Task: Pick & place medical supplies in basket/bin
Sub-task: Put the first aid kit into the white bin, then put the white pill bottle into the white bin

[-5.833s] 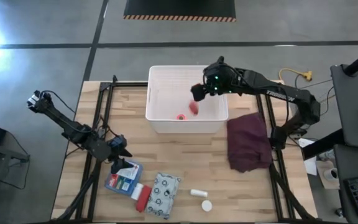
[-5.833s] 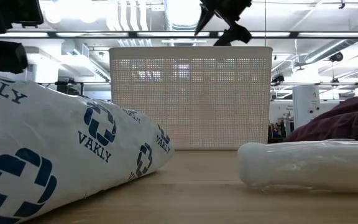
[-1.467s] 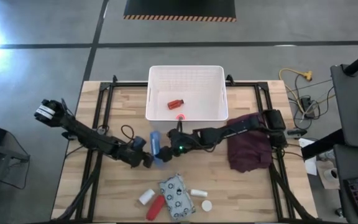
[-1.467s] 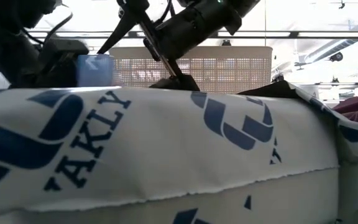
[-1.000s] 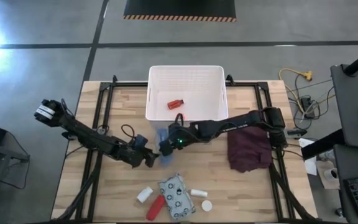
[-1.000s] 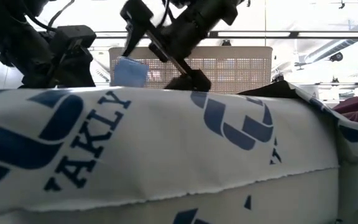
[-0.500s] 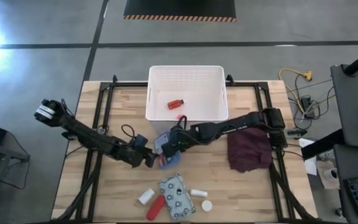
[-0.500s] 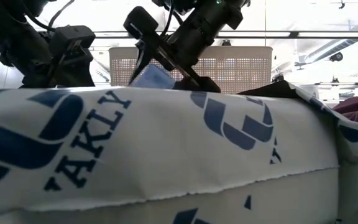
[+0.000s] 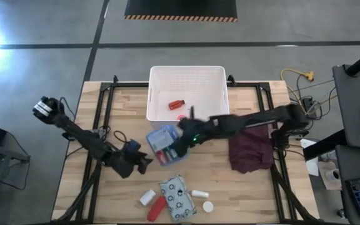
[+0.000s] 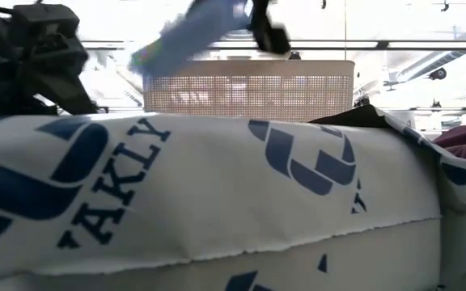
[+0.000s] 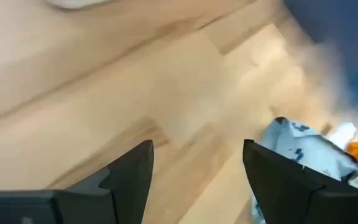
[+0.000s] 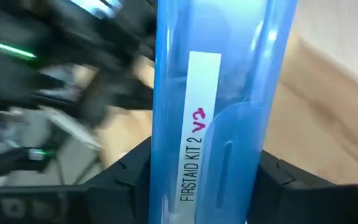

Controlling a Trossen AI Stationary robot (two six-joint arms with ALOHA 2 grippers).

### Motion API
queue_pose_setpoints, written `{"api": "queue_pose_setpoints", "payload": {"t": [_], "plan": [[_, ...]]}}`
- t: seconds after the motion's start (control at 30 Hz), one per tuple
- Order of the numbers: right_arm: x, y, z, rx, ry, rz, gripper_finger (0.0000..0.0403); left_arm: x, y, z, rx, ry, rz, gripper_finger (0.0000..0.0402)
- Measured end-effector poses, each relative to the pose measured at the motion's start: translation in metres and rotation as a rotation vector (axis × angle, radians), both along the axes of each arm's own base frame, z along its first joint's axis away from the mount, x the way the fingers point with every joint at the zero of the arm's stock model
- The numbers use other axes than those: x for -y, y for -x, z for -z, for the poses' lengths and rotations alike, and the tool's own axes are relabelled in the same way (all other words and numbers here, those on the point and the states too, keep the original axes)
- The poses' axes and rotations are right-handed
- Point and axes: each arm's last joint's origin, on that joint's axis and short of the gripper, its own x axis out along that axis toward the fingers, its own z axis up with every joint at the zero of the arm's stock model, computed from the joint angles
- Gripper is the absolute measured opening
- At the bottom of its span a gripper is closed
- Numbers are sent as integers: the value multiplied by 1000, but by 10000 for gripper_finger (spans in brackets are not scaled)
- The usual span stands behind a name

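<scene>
An industrial lab: concrete floor [image 9: 55, 37], ceiling ducts [image 10: 427, 61], hazard-striped mat [image 9: 180, 9].

Overhead and table-level cameras share the white bin [image 9: 187, 94]; wrist cameras sit close.

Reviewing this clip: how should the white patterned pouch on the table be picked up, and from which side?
Probably from straight above, pinching across the narrower width of the white patterned pouch. It lies flat between the red tube and the small white bottle, so a side approach looks crowded.
</scene>
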Motion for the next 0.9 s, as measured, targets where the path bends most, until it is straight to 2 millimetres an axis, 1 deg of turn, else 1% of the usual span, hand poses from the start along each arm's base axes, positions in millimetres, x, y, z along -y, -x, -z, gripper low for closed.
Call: {"api": "queue_pose_setpoints", "payload": {"t": [0.1,0.17,0.23,0.27,0.33,0.43,0.5,0.57,0.7,0.8,0.9], "plan": [[5,25,-44,128,53,40,190,-2,14,-3,-26,-6,-41,230],[14,45,-65,163,138,153,193,-4,19,-4,-46,-6,-50,230],[34,64,-80,163,233,311,193,-5,20,-8,-30,3,-46,230],[46,71,-84,140,269,384,191,-5,20,-10,-21,5,-36,230],[73,83,-86,82,316,470,191,-6,22,-13,-19,7,-8,230],[106,87,-78,-10,358,480,201,-6,24,-17,-25,38,30,230],[120,84,-73,-29,352,434,218,-6,25,-18,-35,62,51,230],[129,82,-68,-44,334,400,241,-5,26,-19,-53,96,81,230],[135,78,-63,-68,347,345,292,-1,28,-18,-118,192,174,230],[127,79,-64,-76,371,302,326,6,29,-20,-137,254,248,230],[115,83,-67,-86,391,250,352,17,28,-32,-111,289,315,230]]}}
